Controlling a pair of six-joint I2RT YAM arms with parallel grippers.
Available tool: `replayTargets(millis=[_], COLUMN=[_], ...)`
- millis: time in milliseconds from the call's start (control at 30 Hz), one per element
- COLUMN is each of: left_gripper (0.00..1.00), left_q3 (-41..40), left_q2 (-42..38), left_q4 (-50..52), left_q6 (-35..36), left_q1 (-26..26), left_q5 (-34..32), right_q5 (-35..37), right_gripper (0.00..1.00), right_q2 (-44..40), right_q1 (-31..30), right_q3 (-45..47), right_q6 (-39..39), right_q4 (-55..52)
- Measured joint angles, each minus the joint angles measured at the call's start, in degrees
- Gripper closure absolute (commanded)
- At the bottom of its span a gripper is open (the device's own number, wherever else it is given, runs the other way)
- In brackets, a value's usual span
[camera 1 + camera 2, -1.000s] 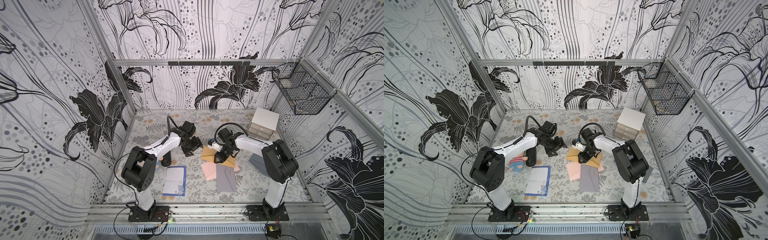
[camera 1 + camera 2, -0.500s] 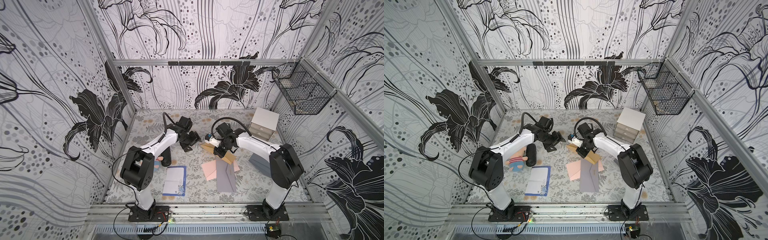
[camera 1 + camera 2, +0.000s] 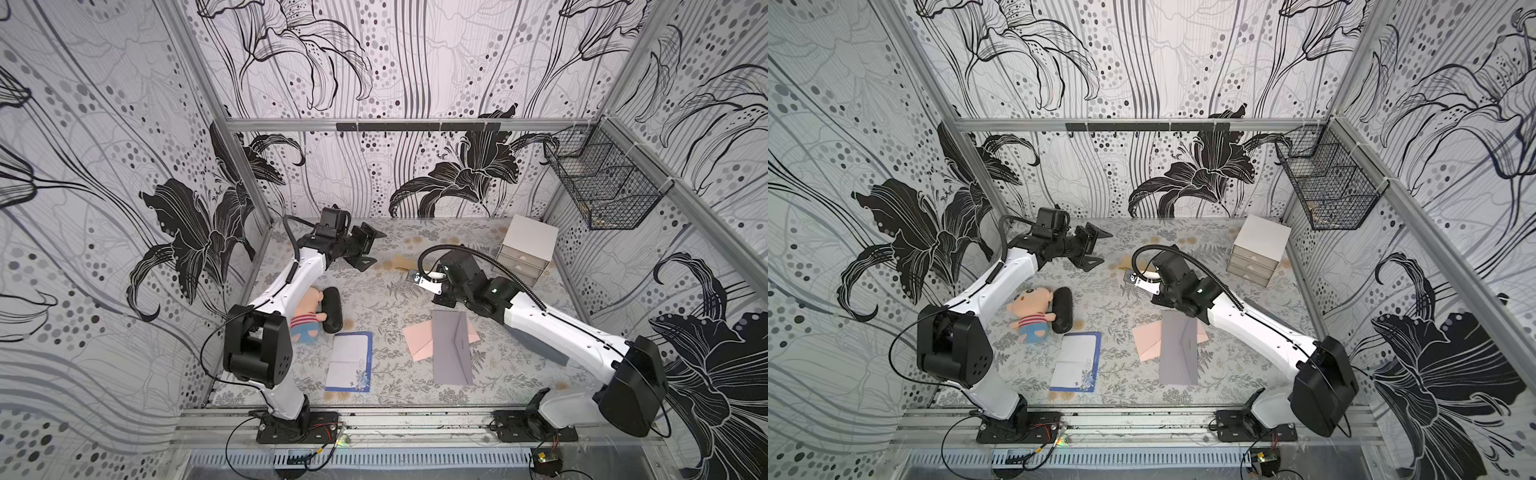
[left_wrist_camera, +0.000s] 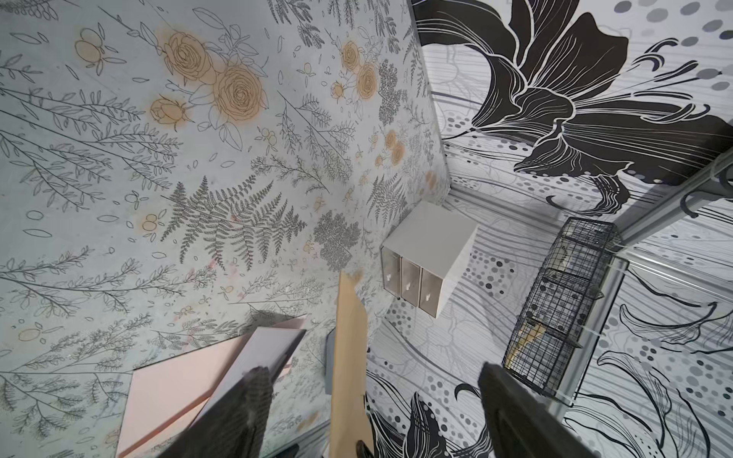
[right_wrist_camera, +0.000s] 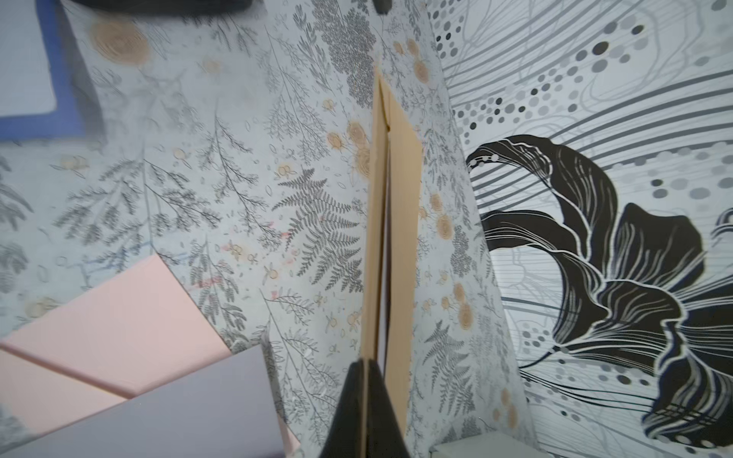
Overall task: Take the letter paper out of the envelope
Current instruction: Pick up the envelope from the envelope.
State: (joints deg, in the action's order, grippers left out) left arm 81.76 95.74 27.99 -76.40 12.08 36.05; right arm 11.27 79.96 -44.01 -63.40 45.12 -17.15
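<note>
My right gripper [image 5: 367,368] is shut on one edge of a tan envelope [image 5: 396,222], which it holds off the table, seen edge-on. A thin white strip of letter paper [image 5: 381,344] shows between the envelope's two layers. In both top views my right arm [image 3: 469,286] [image 3: 1183,286] and its wrist camera hide the grip. My left gripper [image 3: 372,249] [image 3: 1100,249] hangs open near the back left, its fingers pointing at the right arm. In the left wrist view the tan envelope [image 4: 351,357] stands ahead of the open left gripper [image 4: 373,380], apart from both fingers.
On the table lie a grey envelope [image 3: 451,349] over a pink one [image 3: 417,343], a blue-rimmed sheet [image 3: 349,361], a plush doll [image 3: 305,320] and a black case [image 3: 332,309]. A white drawer box [image 3: 525,249] stands back right below a wire basket [image 3: 602,191].
My right gripper has shut on the tan envelope and lifted it off the pile, toward the back. The left arm has pulled back and upward with its jaws a little wider.
</note>
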Motion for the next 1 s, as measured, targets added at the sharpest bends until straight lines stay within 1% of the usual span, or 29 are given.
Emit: replayTargets(millis=[133,267,400,500,567,667,700,767,867,900,1000], left_gripper=[0.17,0.17,0.21,0.26,0.32,0.45,0.51,0.65,0.94,1.0,1.0], left_q3=[-2.71,-3.45,-4.81,-7.39,-8.35,-9.2,-9.75,-10.84,-12.52,-13.07,-14.4], left_q2=[-0.35,-0.33,-0.33,-0.33,-0.28,-0.28,-0.28,-0.28,-0.28,-0.31,-0.37], left_q4=[-0.98,-0.68,-2.29,-5.33,-6.82,-10.05,-11.74,-13.97,-16.85,-18.27,-23.3], left_q6=[-2.62,-3.02,-4.09,-6.47,-8.11,-10.36,-11.19,-12.63,-14.6,-15.72,-18.01], left_q1=[0.24,0.72,0.83,1.11,1.44,1.88,1.99,2.05,2.14,2.14,2.14], left_q5=[2.12,3.28,4.2,4.55,4.76,5.31,5.49,5.64,5.6,5.6,5.51], right_q5=[5.05,7.85,9.53,10.47,11.37,12.81,13.29,14.03,14.86,15.15,15.91], right_gripper=[1.0,1.0,1.0,1.0,1.0,1.0,1.0,1.0,1.0,1.0,1.0], right_q2=[-0.28,-0.33,-0.33,-0.33,-0.33,-0.33,-0.33,-0.31,-0.31,-0.31,-0.31], right_q1=[-2.49,-3.8,-4.66,-5.77,-6.58,-7.56,-7.82,-8.15,-8.55,-8.68,-9.07], right_q3=[3.93,4.33,4.37,4.66,5.16,6.25,6.58,7.08,7.52,7.61,8.15], right_q6=[5.29,9.38,13.64,16.02,17.4,18.95,19.39,20.13,20.59,20.72,20.7], right_q4=[6.86,12.31,16.63,19.1,21.0,23.47,24.09,25.18,26.38,26.69,27.15])
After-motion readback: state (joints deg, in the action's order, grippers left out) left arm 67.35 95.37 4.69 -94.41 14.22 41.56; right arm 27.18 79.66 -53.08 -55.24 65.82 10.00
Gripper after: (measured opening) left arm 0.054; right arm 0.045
